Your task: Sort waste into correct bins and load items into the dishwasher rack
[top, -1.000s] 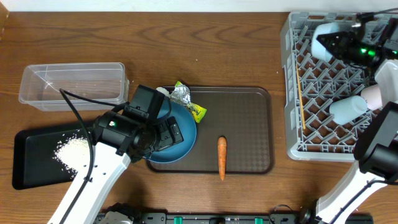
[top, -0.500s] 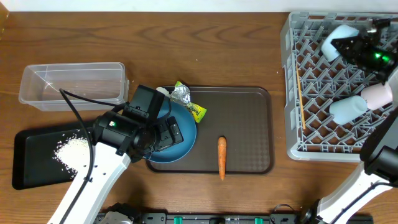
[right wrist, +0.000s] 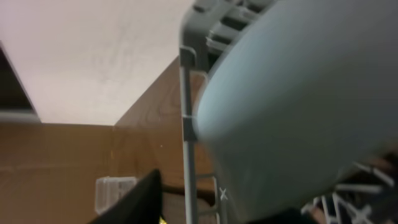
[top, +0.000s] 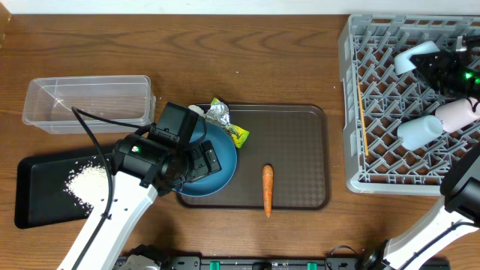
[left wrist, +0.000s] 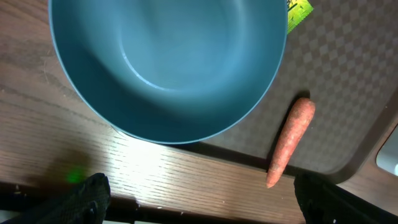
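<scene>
Dishwasher rack (top: pixel 351 105) sits on brown wooden table (top: pixel 255 60).

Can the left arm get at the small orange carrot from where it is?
Probably yes. The small orange carrot lies bare on the brown serving tray, just right of the large dark-blue bowl under the open left gripper.

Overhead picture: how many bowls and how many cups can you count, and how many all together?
Bowls: 1, the dark-blue bowl on the brown tray's left edge.
Cups: 3, two light-blue cups and a pinkish cup, all at the rack.
Total: 4.
</scene>
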`<state>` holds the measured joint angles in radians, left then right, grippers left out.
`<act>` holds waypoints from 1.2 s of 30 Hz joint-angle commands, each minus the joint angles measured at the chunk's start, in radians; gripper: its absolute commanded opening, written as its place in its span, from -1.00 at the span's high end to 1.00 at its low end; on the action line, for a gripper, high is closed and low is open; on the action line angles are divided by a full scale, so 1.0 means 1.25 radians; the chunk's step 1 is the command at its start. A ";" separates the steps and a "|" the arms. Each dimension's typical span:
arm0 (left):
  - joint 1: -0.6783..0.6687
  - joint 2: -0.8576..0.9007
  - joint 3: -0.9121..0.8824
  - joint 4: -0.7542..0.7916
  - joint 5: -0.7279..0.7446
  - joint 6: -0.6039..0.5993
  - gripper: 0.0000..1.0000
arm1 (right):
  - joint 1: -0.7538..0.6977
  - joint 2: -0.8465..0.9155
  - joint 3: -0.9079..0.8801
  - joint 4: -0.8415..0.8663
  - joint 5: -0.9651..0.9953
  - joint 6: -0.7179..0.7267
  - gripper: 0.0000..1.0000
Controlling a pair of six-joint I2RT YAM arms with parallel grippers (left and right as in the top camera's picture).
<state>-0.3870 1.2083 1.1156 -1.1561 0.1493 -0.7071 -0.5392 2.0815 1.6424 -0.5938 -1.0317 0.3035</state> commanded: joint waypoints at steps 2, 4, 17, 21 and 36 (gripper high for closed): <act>0.003 0.000 0.001 -0.005 -0.019 -0.007 -0.96 | -0.015 -0.072 -0.001 -0.043 0.061 0.035 -0.42; 0.003 0.000 0.001 -0.005 -0.019 -0.007 -0.96 | -0.015 -0.116 -0.001 -0.076 0.119 0.040 -0.72; 0.003 0.000 0.001 -0.005 -0.019 -0.007 -0.95 | 0.007 -0.533 -0.001 -0.316 0.360 0.095 -0.99; 0.003 0.000 0.001 -0.005 -0.019 -0.007 -0.96 | 0.072 -0.636 -0.002 -0.443 0.350 0.095 -0.99; 0.003 0.000 0.001 -0.005 -0.019 -0.007 -0.96 | 0.541 -0.651 -0.102 -0.478 0.606 0.139 -0.98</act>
<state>-0.3870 1.2083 1.1156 -1.1561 0.1493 -0.7071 0.0784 1.2369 1.5669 -1.2095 -0.4065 0.4187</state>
